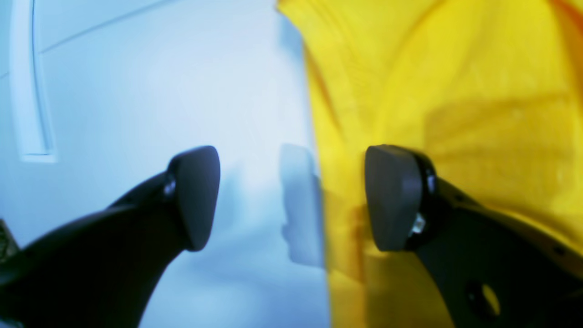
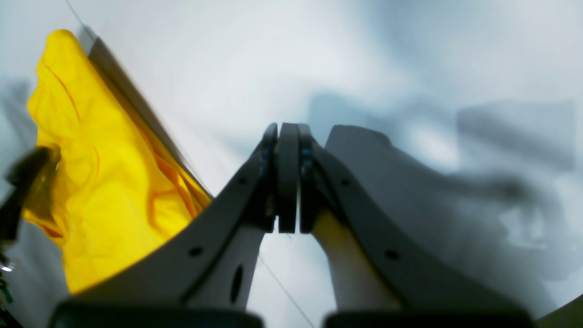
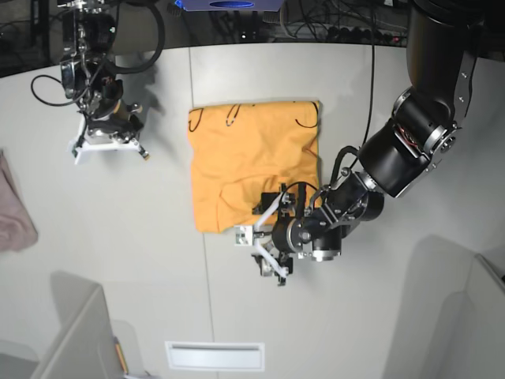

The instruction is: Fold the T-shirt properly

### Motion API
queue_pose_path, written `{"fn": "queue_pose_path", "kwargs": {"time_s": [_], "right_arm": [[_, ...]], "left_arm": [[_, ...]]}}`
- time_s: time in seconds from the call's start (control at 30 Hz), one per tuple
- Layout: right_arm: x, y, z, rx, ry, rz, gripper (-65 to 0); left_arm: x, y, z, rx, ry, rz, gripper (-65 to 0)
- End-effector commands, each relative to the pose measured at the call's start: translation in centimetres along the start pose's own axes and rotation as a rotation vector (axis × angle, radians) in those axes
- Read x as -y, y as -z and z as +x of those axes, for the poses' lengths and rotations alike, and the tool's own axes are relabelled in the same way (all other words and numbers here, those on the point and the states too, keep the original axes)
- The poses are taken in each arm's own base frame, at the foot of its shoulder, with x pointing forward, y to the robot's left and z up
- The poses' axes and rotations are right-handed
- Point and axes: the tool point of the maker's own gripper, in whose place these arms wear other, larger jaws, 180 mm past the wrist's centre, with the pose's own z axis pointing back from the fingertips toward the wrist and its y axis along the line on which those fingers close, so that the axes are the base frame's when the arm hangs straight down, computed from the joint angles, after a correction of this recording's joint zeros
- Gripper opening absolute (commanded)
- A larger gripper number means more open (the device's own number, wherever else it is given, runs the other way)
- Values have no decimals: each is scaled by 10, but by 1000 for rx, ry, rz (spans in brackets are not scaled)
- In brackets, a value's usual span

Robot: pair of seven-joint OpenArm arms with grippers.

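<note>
Pale table (image 3: 118, 237) lay bare on every side of the folded T-shirt (image 3: 252, 158). Left gripper (image 1: 291, 198) straddled its near edge, fingers spread, one over cloth. Right gripper (image 2: 288, 182) sat far left, pressed together, well apart.

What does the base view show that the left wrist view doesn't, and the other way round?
Only the base view shows the whole folded T-shirt with black marks along its top edge, the right pincer away above the table, and a pinkish cloth at the edge. Only the left wrist view shows the left pincer close up, jaws apart and empty, straddling the shirt's edge. Both show the yellow shirt and the left pincer at its edge.
</note>
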Motion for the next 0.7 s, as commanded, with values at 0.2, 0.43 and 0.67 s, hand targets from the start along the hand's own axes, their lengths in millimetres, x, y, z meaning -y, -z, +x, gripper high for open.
{"fn": "queue_pose_path", "kwargs": {"time_s": [0.2,0.43,0.67], "right_arm": [[-9,-3,14,42,-12,25,-650],[-16,-8,26,73,-134,78,-650],[-15,-36,36,357,-514,66,-650]], "left_arm": [[-72,-47,45,120,-39,210,-173],[-73,-111,18,151,-262,388,-288],[-20,-168,-62,87,-467,518,-650]]}}
